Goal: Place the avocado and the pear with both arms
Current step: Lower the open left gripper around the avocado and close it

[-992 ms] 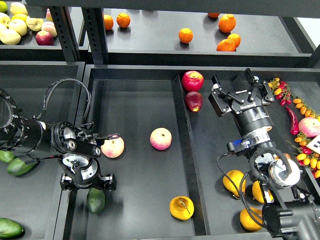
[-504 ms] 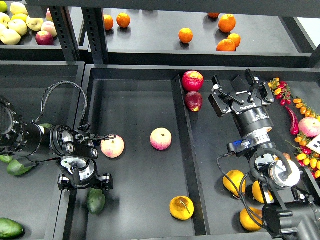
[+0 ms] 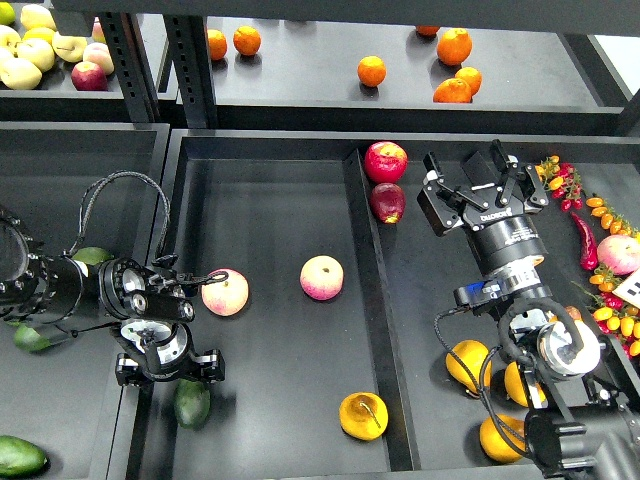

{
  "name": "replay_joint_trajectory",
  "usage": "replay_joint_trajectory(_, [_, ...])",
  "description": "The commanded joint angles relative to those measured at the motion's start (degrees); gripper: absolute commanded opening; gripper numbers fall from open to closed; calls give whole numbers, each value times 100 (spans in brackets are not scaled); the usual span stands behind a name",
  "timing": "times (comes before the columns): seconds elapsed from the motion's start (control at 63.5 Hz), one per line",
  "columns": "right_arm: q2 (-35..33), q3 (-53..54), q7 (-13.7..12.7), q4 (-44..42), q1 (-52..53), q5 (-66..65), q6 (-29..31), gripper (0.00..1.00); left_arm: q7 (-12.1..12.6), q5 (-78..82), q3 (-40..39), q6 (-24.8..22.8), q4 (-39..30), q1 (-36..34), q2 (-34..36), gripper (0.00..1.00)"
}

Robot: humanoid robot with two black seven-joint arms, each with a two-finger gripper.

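Landmark: the centre tray (image 3: 270, 200), a black tray with a raised divider down its right side; all places are given relative to it.
Avocado (image 3: 192, 402): lies on the floor of the centre tray at its front left corner, just inside the left wall, dark green, long axis roughly front to back, resting free.
Pear (image 3: 363, 415): lies near the front edge of the centre tray, just left of the divider, orange-yellow, stem showing on its top; nothing touches it.
Left gripper (image 3: 168, 370): hangs over the left wall of the centre tray, just behind the avocado and apart from it; fingers spread wide, holding nothing.
Right gripper (image 3: 478, 188): stands to the right of the divider, toward the back of the tray, well apart from the pear; fingers wide apart, holding nothing.
Peaches: one (image 3: 225, 292) inside the centre tray near its left wall, just beside the left gripper's wrist; another (image 3: 322, 277) near the tray's middle.
Red apples (image 3: 385, 161): two just right of the divider, at the back.
Oranges (image 3: 371, 71): scattered on the shelf behind the centre tray.
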Motion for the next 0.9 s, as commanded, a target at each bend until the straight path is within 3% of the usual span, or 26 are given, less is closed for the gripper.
replay_joint_trajectory(0.0, [0, -1, 0, 0, -1, 5, 4, 100, 0, 34, -62, -107, 57, 72, 0, 94])
replay_joint_trajectory(0.882, [0, 17, 0, -8, -10, -3, 4, 100, 0, 227, -581, -789, 663, 380, 0, 90])
